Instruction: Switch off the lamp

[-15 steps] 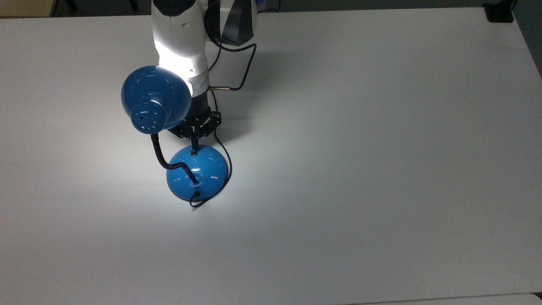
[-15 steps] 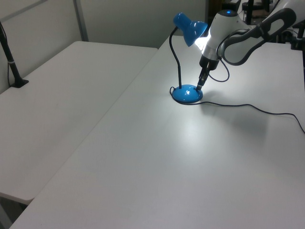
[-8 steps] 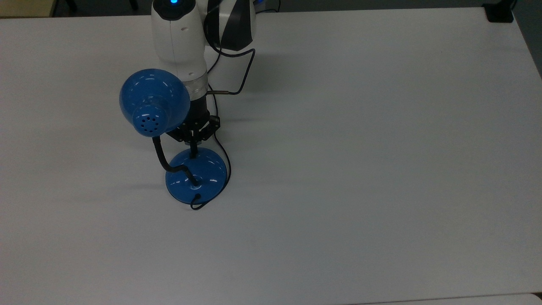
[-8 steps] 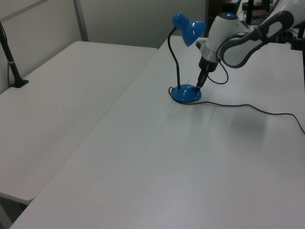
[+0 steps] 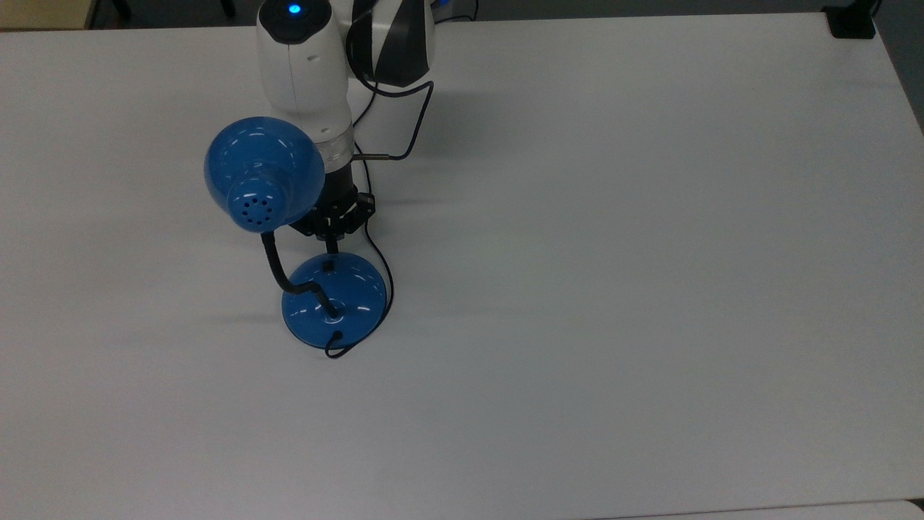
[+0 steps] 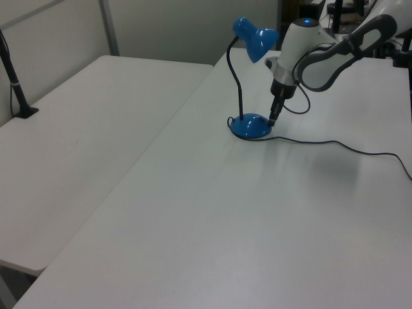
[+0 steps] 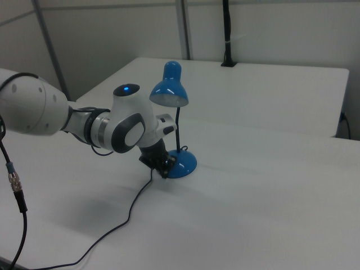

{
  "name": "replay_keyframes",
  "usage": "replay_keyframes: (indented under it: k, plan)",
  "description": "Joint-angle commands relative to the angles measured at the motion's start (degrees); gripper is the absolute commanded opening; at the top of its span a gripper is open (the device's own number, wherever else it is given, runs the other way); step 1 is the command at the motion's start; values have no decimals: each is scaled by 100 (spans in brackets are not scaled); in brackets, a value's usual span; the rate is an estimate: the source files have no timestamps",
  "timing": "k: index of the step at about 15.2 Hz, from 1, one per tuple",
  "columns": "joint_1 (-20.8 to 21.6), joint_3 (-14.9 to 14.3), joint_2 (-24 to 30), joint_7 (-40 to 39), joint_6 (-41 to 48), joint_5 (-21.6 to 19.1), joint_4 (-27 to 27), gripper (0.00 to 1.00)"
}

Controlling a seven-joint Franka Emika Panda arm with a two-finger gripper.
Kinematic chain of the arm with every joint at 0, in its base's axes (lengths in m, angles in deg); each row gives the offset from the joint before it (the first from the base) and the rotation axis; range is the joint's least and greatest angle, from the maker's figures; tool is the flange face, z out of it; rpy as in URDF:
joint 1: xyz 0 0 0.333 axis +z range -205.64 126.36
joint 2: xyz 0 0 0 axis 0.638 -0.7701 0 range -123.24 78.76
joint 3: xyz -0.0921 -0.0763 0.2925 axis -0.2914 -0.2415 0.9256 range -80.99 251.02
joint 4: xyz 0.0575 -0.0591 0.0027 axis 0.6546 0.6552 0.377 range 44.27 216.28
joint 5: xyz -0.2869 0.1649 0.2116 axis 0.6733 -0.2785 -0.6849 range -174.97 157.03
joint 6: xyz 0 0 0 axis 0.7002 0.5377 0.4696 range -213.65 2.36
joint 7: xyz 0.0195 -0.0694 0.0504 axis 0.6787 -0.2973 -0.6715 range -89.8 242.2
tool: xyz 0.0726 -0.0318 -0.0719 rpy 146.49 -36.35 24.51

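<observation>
While the lamp (image 5: 333,296) stood unlit on the white worktop (image 5: 613,289), no bright pool of light fell on the surface around it. Nearest the lower edge of the top view, the black cord (image 5: 333,348) formed a small loop touching the rim of the domed blue base (image 5: 354,292). The cord then ran up along the top view's right side of the base. In the left view the cord (image 6: 341,145) trailed across the worktop toward the left view's right edge. A small black switch (image 5: 329,266) sat on the far part of the base. From the base the black bendy neck (image 5: 273,261) rose toward the top view's left and carried the blue bell-shaped shade (image 5: 263,172). Just beyond the switch, the end effector (image 5: 332,244) pointed down at the base, its tip apart from the switch in the top view. Its fingers were clenched together into one narrow tip. Behind it, the white arm (image 5: 303,65) reached back to the far edge of the worktop. A blue indicator light (image 5: 294,9) glowed on the arm.
</observation>
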State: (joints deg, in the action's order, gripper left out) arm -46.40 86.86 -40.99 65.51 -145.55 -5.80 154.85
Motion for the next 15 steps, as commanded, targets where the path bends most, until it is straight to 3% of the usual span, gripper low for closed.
replay_keyframes:
  k: [1,2,3,4,10,15]
  plan:
    - [17,-62,380,-12,1082,-18,48,2]
    - [17,-62,503,-12,1399,-9,30,15]
    - [25,-62,722,-38,1767,8,30,63]
    - [43,-53,942,-73,2128,9,30,99]
    - [114,8,1620,14,4571,-26,-759,100]
    - [61,17,1840,751,4997,-368,-1664,100]
